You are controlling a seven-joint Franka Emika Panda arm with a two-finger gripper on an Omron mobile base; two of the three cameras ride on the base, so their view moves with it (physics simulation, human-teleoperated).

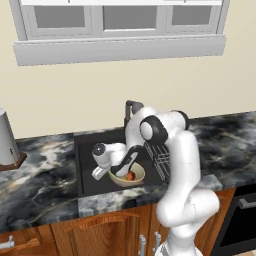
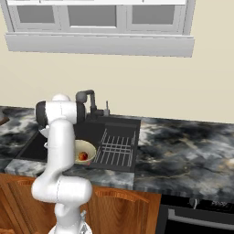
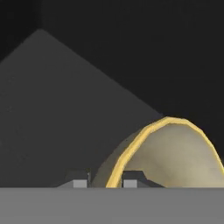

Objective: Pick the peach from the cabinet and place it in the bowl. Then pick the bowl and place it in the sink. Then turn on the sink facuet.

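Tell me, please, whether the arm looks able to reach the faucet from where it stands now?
Probably yes. The faucet stands at the back edge of the sink, just behind the arm, with nothing between them. The claw straddles the rim of the bowl, so it would have to let go first.

Bowl (image 1: 127, 177) under my wrist: matt, smooth, pale ceramic look, lighter yellow rim. Peach (image 1: 130, 175) inside bowl: soft matt skin, orange with red blush. Sink (image 1: 87, 165) around bowl: dark matt basin. Faucet (image 1: 131, 107) behind bowl: dark grey metal, dull sheen. Counter (image 1: 40, 175) around sink: polished black-grey marble look. Cupboards (image 1: 100, 230) below: glossy brown wood.
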